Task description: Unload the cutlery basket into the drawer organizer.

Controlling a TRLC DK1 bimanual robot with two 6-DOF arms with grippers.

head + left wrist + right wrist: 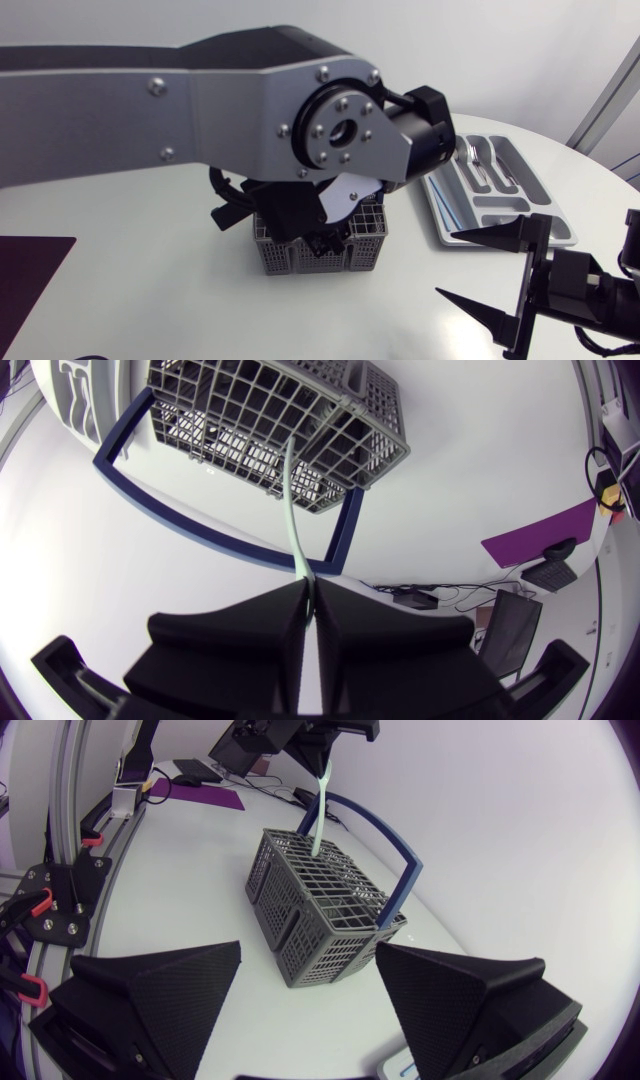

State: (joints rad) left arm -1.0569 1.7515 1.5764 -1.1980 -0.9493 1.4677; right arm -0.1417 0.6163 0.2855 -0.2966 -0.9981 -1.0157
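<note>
**Extraction Step: Straight Draw, Firm Pinch Required**

Head view: The left arm (200,110) covers most of the cutlery basket (322,255). The right gripper (444,264) is released, its jaws spread wide with nothing between them. The drawer organizer (440,215) lies just beyond its upper finger, with forks (480,165) in one compartment.

Left wrist view: The left gripper (308,588) is clenched on the upper end of a pale green cutlery piece (291,510). The piece runs straight ahead of the jaws into the basket grid. Its working end is hidden, so its type cannot be told. The basket's blue carry handle (200,525) crosses just beside it.

Right wrist view: The basket sits ahead of the open jaws, well apart from them, and the piece stands near-upright in it.

Assessment: Draw the piece out along its own axis until its end clears the grid. Keep it off the carry handle. The slim shank may pivot in the pinch, so turn slowly toward the organizer.
</note>
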